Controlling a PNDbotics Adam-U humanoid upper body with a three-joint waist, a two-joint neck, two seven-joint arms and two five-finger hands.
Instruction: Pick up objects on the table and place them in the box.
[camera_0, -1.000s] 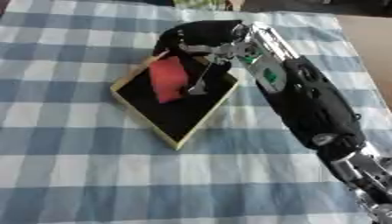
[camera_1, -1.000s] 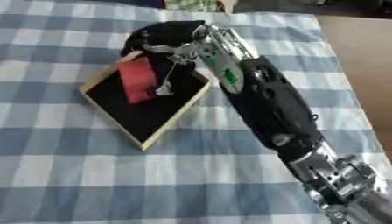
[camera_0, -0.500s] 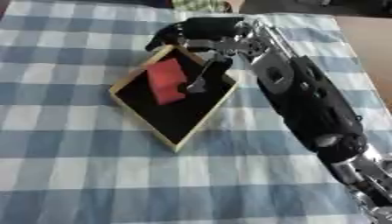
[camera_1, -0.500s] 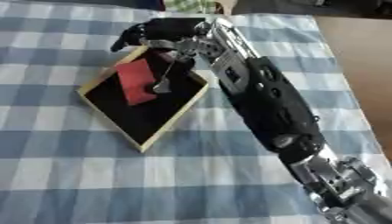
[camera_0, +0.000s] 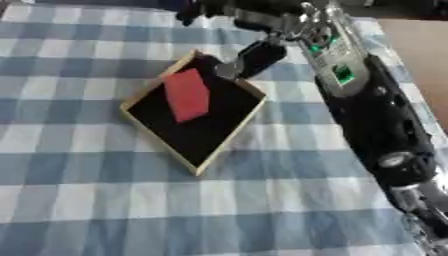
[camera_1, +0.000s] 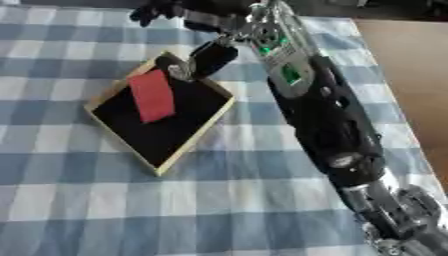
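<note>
A shallow box (camera_0: 198, 169) with a pale wooden rim and a black floor lies cornerwise on the checked cloth. A red flat block (camera_0: 186, 95) rests on the box floor near its far corner. My right hand (camera_0: 255, 19) hovers over the box's far corner, open, with its fingers spread toward the table's far edge. Its dark thumb (camera_0: 260, 56) points down just beside the rim, and nothing is in the hand. My right forearm (camera_0: 359, 100) runs down the right side of the picture. My left hand shows in neither view.
A blue and white checked cloth (camera_0: 87, 210) covers the table. The table's right edge (camera_1: 372, 65) borders a brown surface at the upper right.
The red block has left my right hand and now lies flat in the box. The hand has opened and drawn up and back toward the far edge.
</note>
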